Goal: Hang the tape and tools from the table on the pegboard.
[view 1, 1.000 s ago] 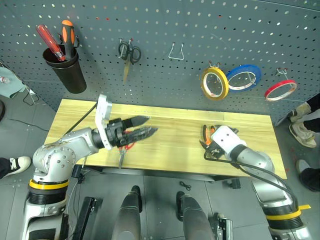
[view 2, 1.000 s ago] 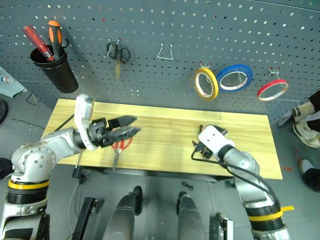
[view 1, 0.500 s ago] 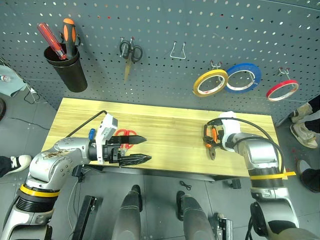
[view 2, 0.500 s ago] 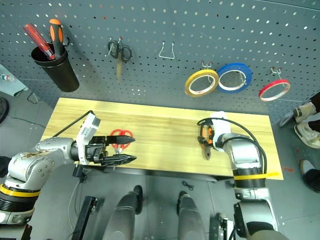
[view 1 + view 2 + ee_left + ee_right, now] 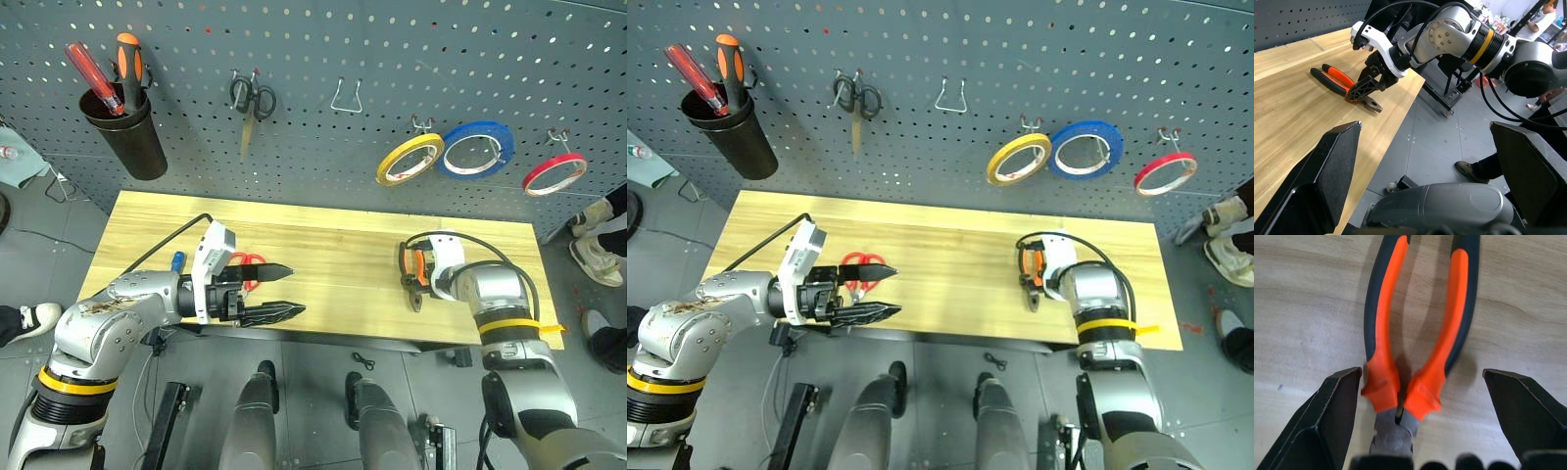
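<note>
Pegboard (image 5: 392,49) carries three tape rolls; your open right gripper (image 5: 1420,406) straddles one pair of pliers (image 5: 1418,333), tip hidden. Left gripper (image 5: 269,292) open, empty.

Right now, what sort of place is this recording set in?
Most likely a workshop or tool bench: a grey pegboard carrying tape rolls and black scissors, a wooden workbench below it, and pliers lying on the bench.

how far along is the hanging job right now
Done: the yellow tape hangs on a pegboard hook. In hand: the open right gripper straddles the pliers lying on the table, not gripping yet. Left: pliers, red scissors and blue screwdriver. The left gripper is open, holding nothing.
</note>
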Available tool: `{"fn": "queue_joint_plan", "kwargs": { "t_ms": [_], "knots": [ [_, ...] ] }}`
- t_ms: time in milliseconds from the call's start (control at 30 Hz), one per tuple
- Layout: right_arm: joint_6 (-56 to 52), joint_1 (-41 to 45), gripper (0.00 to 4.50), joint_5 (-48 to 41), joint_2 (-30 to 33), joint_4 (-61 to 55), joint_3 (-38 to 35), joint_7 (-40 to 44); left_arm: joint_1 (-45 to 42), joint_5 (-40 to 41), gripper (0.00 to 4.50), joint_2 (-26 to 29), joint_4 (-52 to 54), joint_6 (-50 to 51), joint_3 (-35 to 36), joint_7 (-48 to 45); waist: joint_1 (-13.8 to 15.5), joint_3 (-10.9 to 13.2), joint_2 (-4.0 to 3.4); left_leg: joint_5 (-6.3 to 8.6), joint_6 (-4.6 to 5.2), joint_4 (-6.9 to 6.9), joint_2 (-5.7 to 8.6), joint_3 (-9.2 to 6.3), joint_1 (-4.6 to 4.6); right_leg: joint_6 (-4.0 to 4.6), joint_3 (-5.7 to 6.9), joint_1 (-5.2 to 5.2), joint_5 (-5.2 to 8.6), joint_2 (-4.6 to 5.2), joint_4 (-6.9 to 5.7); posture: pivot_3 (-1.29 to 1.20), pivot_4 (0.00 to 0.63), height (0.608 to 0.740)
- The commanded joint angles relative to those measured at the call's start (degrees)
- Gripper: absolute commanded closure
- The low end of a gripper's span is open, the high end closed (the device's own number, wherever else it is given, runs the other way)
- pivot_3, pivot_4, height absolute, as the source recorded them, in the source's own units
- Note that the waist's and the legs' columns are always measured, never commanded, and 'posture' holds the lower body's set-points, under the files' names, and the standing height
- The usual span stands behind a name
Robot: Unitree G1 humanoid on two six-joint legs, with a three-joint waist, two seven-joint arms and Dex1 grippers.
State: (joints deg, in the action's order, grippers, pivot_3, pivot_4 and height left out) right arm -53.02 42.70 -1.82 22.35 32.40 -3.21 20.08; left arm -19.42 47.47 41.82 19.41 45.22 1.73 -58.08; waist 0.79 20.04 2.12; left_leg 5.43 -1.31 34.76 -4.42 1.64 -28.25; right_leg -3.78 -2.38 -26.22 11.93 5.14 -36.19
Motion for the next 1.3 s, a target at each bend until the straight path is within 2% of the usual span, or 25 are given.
{"fn": "queue_joint_plan", "kwargs": {
  "t_ms": [33, 233, 433, 567, 633, 767, 833, 933, 1067, 1167, 1300],
  "knots": [
    [2.91, 1.31, 0.07, -0.17, -0.1, 2.76, -0.16, -0.25, 0.32, 1.78, 0.0, 0.14, 2.42, 0.59, 1.4, -0.06, 0.01, 0.03, -0.03, 0.0, 0.0, 0.0, 0.0, 0.0, 0.0, 0.02, 0.0, 0.0, -0.01, 0.0, 0.01, 0.13, 0.399, 0.74],
    [4.47, 3.07, 0.07, -0.24, -1.14, 6.7, 0.05, -0.72, 0.11, 2.08, 0.0, 0.33, 2.58, 1.02, 1.56, -0.02, -0.01, 0.05, -0.03, 0.0, 0.0, -0.03, -0.01, -0.02, 0.02, 0.02, 0.0, 0.01, -0.01, -0.02, 0.01, 0.15, 0.398, 0.74],
    [3.36, 3.76, 1.83, -0.99, -2.28, 6.53, -0.01, -0.4, 0.41, 2.18, 0.0, 0.39, 2.74, 0.89, 1.66, -0.16, 0.03, 0.05, -0.03, 0.0, 0.0, -0.02, -0.01, -0.02, 0.02, 0.02, 0.0, 0.02, 0.0, -0.02, 0.02, 0.15, 0.395, 0.74],
    [1.45, 1.16, 1.84, -1.46, -1.96, 1.8, 0.54, 0.44, 0.69, 2.0, 0.0, 0.09, 2.7, 0.53, 1.75, 0.07, 0.18, 0.04, -0.03, 0.0, 0.0, -0.03, -0.01, -0.02, 0.01, 0.03, 0.0, 0.02, -0.01, -0.02, 0.03, 0.16, 0.384, 0.74],
    [1.52, -1.47, 1.84, -2.44, -1.74, -5.83, 1.4, 2.53, 1.08, 2.2, 0.0, 0.04, 2.76, 0.52, 2.28, 0.39, 0.43, 0.04, -0.04, 0.0, 0.0, -0.06, -0.01, -0.03, 0.01, 0.05, 0.01, 0.02, -0.01, -0.02, 0.04, 0.17, 0.373, 0.74],
    [2.18, -7.28, 1.84, -7.45, -1.25, -32.26, 3.67, 8.69, 1.74, 7.03, 0.0, -0.76, 2.64, 3.16, 6.95, 3.75, 0.5, 0.14, -0.19, 0.0, 0.0, -0.11, 0.0, -0.03, -0.03, 0.05, 0.0, -0.05, -0.01, -0.02, 0.03, 0.16, 0.354, 0.74],
    [4.22, -7.69, 1.84, -10.59, -3.08, -47.41, 3.19, 8.8, 1.22, 12.73, 0.0, -2.35, 1.91, 5.51, 11.18, 7.94, 0.16, 0.17, -0.25, 0.0, 0.0, -0.1, -0.02, -0.03, -0.08, -0.01, 0.0, -0.13, 0.02, -0.03, -0.01, 0.15, 0.35, 0.74],
    [8.96, -4.18, 1.84, -10.8, -5.88, -56.94, 3.06, 5.76, -0.88, 19.12, 0.0, -5.31, 0.66, 6.89, 16.03, 14.96, -0.01, 0.17, -0.25, 0.0, -0.01, -0.05, -0.1, -0.06, -0.04, -0.2, 0.0, -0.11, 0.1, -0.11, -0.05, 0.13, 0.341, 0.74],
    [21.63, 6.44, 1.84, -6.32, -9.51, -54.49, 4.53, 0.47, -7.13, 25.9, 0.0, -10.21, -3.6, 4.56, 21.62, 25.9, 0.42, 0.11, -0.17, -0.02, -0.05, 0.02, -0.14, -0.11, 0.0, -0.2, 0.1, 0.0, 0.03, -0.14, -0.02, 0.11, 0.328, 0.74],
    [30.94, 12.31, 1.84, -2.92, -11.76, -46.09, 4.51, -3.9, -12.09, 27.65, 0.0, -12.89, -5.57, 2.3, 23.1, 30.87, 0.93, 0.07, -0.1, -0.04, -0.08, 0.08, -0.07, -0.11, -0.05, -0.24, 0.14, 0.08, -0.05, -0.07, 0.11, 0.1, 0.324, 0.74],
    [44.14, 18.73, 1.84, 1.54, -12.67, -32.24, 3.49, -9.62, -17.47, 27.75, 0.0, -16.19, -7.65, -0.67, 22.72, 34.29, 1.63, 0.04, -0.05, -0.07, -0.11, 0.06, 0.0, -0.11, -0.09, 0.14, 0.15, 0.09, -0.29, -0.03, 0.13, 0.14, 0.321, 0.74]
  ]
}}
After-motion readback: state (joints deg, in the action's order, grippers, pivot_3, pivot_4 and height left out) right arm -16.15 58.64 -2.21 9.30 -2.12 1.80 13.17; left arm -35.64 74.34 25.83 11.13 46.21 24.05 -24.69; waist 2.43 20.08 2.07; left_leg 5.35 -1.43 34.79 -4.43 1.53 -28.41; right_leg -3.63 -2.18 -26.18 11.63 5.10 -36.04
